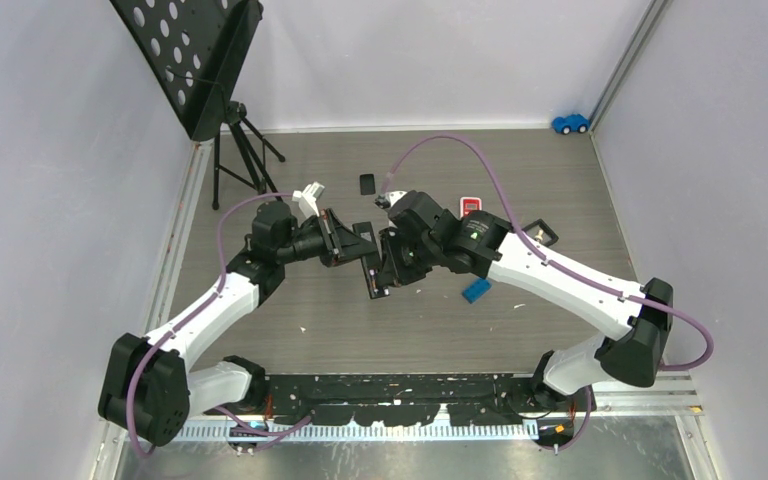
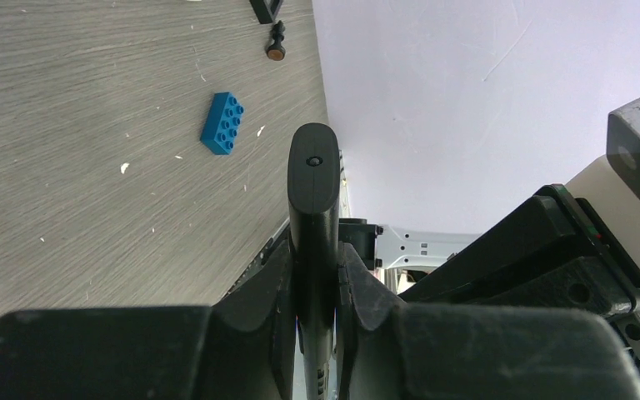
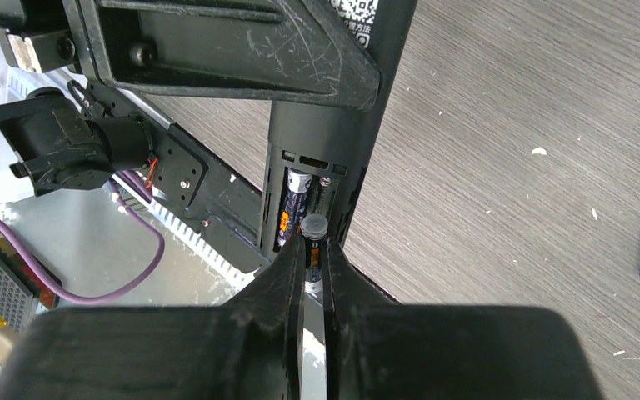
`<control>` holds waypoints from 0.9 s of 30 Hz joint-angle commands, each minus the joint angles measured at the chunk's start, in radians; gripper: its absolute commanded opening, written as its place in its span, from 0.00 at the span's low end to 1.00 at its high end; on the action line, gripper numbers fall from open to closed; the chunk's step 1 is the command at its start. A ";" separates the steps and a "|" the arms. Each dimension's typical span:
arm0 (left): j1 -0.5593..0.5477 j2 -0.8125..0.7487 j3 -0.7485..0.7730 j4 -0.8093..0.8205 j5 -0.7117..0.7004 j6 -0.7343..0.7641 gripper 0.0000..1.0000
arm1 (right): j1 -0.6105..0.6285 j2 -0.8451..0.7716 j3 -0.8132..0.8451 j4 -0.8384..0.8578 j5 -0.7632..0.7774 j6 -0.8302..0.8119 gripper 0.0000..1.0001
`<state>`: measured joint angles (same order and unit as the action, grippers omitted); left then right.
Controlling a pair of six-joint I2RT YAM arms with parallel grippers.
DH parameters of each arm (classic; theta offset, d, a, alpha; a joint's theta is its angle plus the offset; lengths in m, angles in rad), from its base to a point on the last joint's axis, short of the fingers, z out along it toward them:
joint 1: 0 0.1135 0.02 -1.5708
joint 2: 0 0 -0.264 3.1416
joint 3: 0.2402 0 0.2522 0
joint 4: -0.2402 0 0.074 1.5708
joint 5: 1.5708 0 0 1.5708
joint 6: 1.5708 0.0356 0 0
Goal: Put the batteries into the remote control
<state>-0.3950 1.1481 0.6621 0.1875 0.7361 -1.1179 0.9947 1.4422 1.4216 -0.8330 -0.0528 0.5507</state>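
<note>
The left hand [image 2: 315,260] is clamping the remote control [image 2: 312,171] mid-desk while the right hand [image 3: 312,247] is pinching a battery [image 3: 313,225], lengthwise, at its open compartment [image 3: 287,196] just ahead

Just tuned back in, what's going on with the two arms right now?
The left pincer is clamped on the black remote, holding it above the table with its battery bay open. The right pincer is shut on a battery, held at the bay next to a seated battery. Loading looks about midway. The blue block lies apart on the table.
</note>
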 commanded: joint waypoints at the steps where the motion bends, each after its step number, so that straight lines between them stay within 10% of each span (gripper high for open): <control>1: -0.001 -0.007 -0.011 0.085 0.031 -0.025 0.00 | 0.010 0.011 0.050 0.008 0.002 -0.018 0.12; 27: -0.001 -0.030 -0.021 0.104 0.019 -0.048 0.00 | 0.010 0.031 0.076 0.003 -0.030 0.033 0.13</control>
<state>-0.3950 1.1481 0.6449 0.2214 0.7441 -1.1492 0.9993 1.4624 1.4376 -0.8398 -0.0647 0.5575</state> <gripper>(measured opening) 0.173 0.149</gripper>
